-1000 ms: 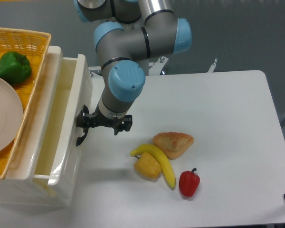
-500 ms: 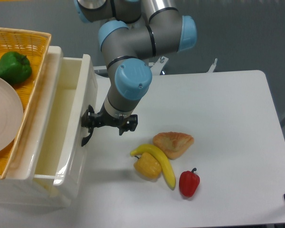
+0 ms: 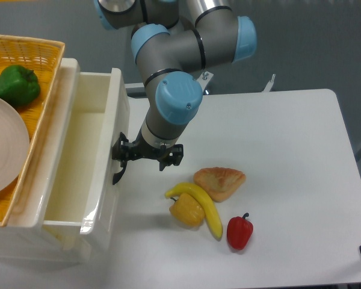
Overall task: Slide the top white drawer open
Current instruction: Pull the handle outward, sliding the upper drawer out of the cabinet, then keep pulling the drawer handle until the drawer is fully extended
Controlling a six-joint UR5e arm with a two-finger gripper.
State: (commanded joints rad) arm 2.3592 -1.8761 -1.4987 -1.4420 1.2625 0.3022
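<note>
The top white drawer (image 3: 84, 156) stands pulled out to the right from the cabinet, its hollow cream inside showing. On its front face sits a curved black handle (image 3: 117, 176). My gripper (image 3: 123, 154) is at that handle, its black fingers wide open right against the drawer front. The arm comes down from the top of the view to the gripper.
A yellow woven basket (image 3: 42, 51) on top of the cabinet holds a green pepper (image 3: 15, 84) and a white plate (image 3: 3, 153). On the table right of the drawer lie a banana (image 3: 201, 201), a yellow pepper (image 3: 186, 211), a bread piece (image 3: 219, 180) and a red pepper (image 3: 239, 232).
The gripper has moved right while pulling the handle, and the drawer has slid further out of the cabinet with it.
</note>
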